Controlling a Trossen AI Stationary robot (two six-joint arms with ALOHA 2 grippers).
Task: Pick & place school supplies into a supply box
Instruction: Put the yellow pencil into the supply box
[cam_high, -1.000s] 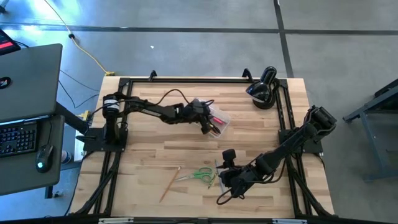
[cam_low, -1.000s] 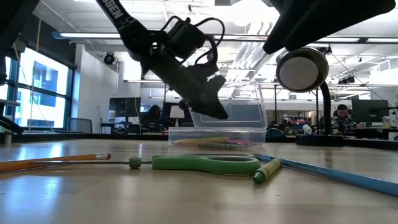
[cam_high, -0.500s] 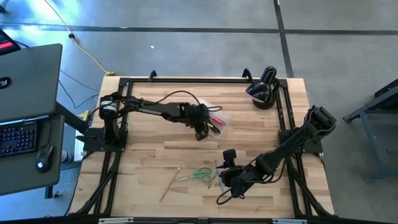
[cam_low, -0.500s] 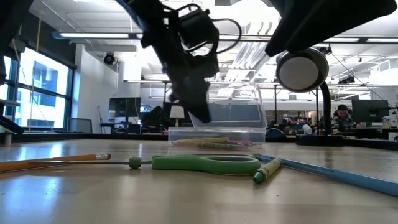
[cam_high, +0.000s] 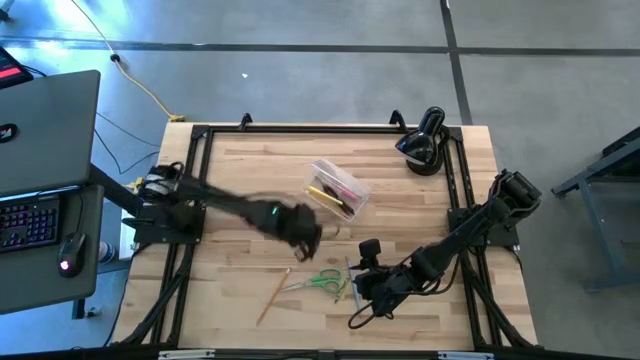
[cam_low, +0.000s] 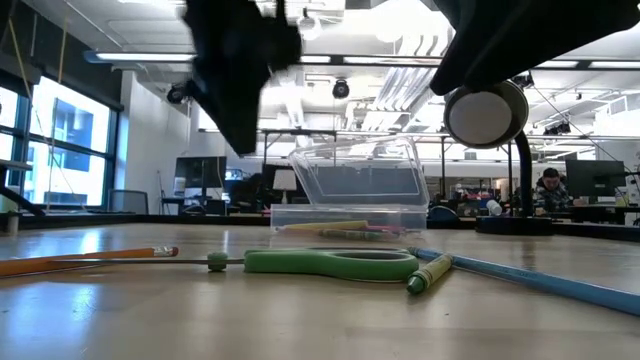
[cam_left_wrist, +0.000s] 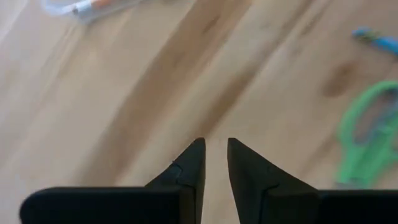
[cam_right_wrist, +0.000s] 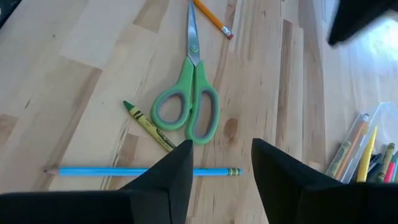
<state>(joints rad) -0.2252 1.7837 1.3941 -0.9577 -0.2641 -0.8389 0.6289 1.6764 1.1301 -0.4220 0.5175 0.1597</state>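
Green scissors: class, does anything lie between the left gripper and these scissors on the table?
Nothing visible does. The left gripper hangs empty, fingers slightly apart, over bare wood just short of the green scissors. The orange pencil lies off to one side.

On the table (cam_high: 240, 250): one pair of green-handled scissors (cam_right_wrist: 188, 106), one orange pencil (cam_high: 273, 295), one blue pencil (cam_right_wrist: 143, 170), one green crayon (cam_right_wrist: 148, 126), one clear supply box (cam_high: 338, 190) holding several pens and pencils, exact number not discernible, and one black lamp (cam_high: 424, 142) at the far right corner
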